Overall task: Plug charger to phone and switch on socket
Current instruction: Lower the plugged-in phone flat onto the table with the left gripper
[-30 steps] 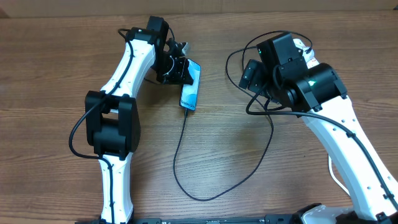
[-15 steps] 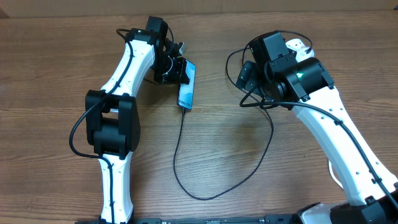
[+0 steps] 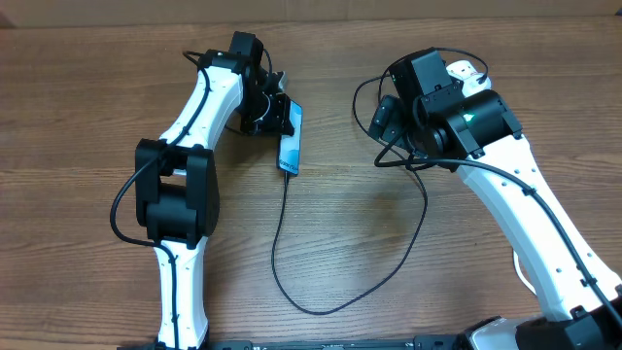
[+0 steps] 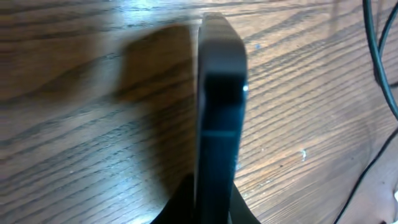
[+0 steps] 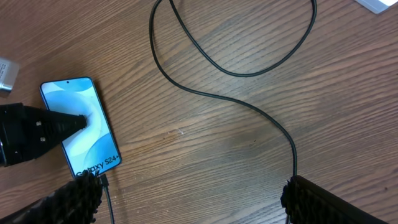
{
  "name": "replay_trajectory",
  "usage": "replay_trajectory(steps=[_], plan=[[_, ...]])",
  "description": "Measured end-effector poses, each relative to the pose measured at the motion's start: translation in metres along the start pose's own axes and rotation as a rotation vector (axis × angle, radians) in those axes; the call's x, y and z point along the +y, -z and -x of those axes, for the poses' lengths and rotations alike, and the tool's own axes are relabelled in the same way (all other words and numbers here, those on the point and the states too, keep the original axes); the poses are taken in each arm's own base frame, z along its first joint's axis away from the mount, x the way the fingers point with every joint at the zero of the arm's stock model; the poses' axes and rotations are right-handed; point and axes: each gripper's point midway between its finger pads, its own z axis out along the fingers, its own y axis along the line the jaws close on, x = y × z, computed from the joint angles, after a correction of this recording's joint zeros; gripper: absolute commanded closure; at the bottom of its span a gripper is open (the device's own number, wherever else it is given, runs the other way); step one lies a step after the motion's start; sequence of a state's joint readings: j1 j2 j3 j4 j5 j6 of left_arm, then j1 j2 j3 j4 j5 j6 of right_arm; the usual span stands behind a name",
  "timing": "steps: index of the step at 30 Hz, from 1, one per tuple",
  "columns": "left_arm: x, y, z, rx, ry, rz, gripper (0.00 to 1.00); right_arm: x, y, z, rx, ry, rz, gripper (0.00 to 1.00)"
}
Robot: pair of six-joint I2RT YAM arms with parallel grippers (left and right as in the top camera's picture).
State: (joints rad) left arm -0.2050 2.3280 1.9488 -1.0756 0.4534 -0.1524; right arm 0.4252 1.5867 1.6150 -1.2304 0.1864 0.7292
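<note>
The right wrist and overhead views showed the lit screen of the phone (image 5: 93, 146), with the left end effector (image 3: 281, 117) pinching it; the left wrist view caught just its dark edge. The right end effector (image 5: 193, 186) hung spread wide. One phone and one charger (image 3: 273, 248) were visible, the charger looping over the brown wood-grain bench (image 3: 78, 97), its tip at the phone's lower edge

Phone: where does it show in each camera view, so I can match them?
Overhead: phone upper centre-left, at left gripper.
Left wrist: edge-on, mid-frame.
Right wrist: left side, screen showing.
Landmark: charger cable at the phone's lower end, overhead and right wrist.
</note>
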Motion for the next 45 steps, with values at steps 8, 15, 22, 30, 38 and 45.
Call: replay_trajectory(steps=[8, 15, 22, 30, 38, 45], plan=[[0.005, -0.002, 0.0, -0.002, 0.007, 0.024, 0.93, 0.0, 0.0, -0.001, 0.004, 0.0, 0.002, 0.06], [0.013, -0.012, -0.004, 0.003, 0.031, 0.032, 0.91, 0.0, 0.0, -0.001, 0.006, 0.0, 0.003, 0.06], [0.015, -0.014, -0.004, -0.001, 0.036, 0.033, 0.88, -0.001, 0.0, -0.003, 0.012, 0.001, -0.003, 0.06], [0.021, -0.014, -0.004, -0.004, 0.039, 0.067, 0.8, -0.001, 0.0, -0.003, 0.014, 0.002, -0.004, 0.06], [0.031, -0.014, -0.006, -0.001, 0.043, 0.125, 0.7, -0.002, 0.0, -0.004, 0.018, 0.002, -0.004, 0.06], [0.041, -0.013, -0.008, 0.002, 0.047, 0.182, 0.57, 0.0, 0.0, -0.006, 0.028, 0.002, 0.005, 0.06]])
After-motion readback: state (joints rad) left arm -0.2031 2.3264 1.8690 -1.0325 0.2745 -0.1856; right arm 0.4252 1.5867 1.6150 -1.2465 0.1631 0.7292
